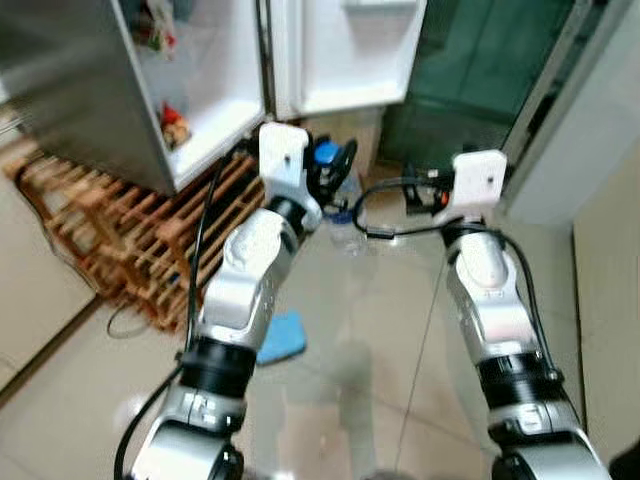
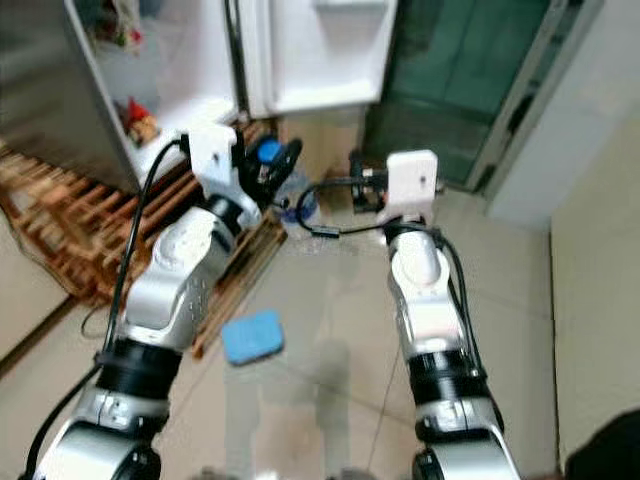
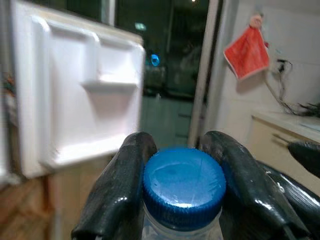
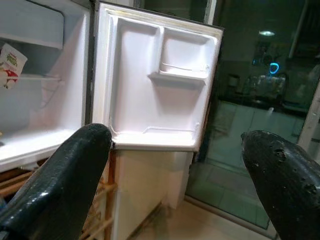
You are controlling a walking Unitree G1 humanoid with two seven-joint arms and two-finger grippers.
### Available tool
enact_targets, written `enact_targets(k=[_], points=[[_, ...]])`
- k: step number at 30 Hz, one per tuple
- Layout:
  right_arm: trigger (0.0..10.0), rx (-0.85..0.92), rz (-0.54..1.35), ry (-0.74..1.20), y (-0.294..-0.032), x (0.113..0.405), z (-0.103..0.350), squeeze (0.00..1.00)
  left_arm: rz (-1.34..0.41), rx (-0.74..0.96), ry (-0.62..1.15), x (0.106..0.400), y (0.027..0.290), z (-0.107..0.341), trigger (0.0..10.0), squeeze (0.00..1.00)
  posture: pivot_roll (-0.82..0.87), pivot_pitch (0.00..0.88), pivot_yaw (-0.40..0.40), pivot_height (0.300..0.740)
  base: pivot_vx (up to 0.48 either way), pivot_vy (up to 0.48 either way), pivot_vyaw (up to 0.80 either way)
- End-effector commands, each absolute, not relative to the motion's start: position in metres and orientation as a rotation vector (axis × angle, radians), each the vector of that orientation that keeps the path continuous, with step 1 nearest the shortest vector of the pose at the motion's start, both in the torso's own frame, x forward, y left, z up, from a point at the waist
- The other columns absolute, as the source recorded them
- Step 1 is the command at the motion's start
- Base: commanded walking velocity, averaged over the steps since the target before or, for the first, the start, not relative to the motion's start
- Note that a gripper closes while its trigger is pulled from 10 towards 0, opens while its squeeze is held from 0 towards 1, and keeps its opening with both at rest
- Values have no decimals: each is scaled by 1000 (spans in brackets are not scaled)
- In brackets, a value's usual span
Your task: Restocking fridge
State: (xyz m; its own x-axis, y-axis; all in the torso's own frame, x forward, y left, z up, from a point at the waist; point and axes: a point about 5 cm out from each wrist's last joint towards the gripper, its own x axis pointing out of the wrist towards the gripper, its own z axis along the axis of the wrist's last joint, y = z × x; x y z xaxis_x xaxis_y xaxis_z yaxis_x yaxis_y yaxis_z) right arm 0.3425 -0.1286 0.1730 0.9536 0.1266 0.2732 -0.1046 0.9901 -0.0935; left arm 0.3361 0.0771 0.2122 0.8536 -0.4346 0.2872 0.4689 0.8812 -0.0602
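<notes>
You are mid-carry: your left gripper (image 3: 175,200) has its jaws pinching the bottle (image 3: 183,192) at the neck, right gripper (image 4: 175,165) spread empty; next, I judge, lift it toward the open fridge (image 1: 215,90).

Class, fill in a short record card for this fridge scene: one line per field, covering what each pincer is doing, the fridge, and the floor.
Left pincer: shut on bottle with a blue cap, held upright
Right pincer: open, holding nothing, aimed at the fridge door
Fridge: open, items on its shelves
Door: swung wide, white, shelves bare
Under fridge: wooden pallet
Floor: tiles, blue sponge lying between the arms
</notes>
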Motion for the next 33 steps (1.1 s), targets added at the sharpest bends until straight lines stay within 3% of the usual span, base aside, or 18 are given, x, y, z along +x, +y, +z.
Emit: enact_targets(k=[1,15,23,33], points=[[10000,-75,118,-274,-126,344,174,0,-453,-143,-296,337,85,219,10000,0,-166,0,18,732,480,0,-669],[10000,-80,145,-283,-125,348,178,0,-463,-135,-307,342,80,222,10000,0,-172,0,16,732,480,0,-272],[10000,-76,133,-305,-128,345,178,0,-318,-178,-169,355,109,195,10000,0,-193,0,42,732,480,0,-166],[10000,-74,143,-294,-125,348,178,0,-376,-119,-241,352,95,206,10000,0,-175,0,25,732,480,0,0]])
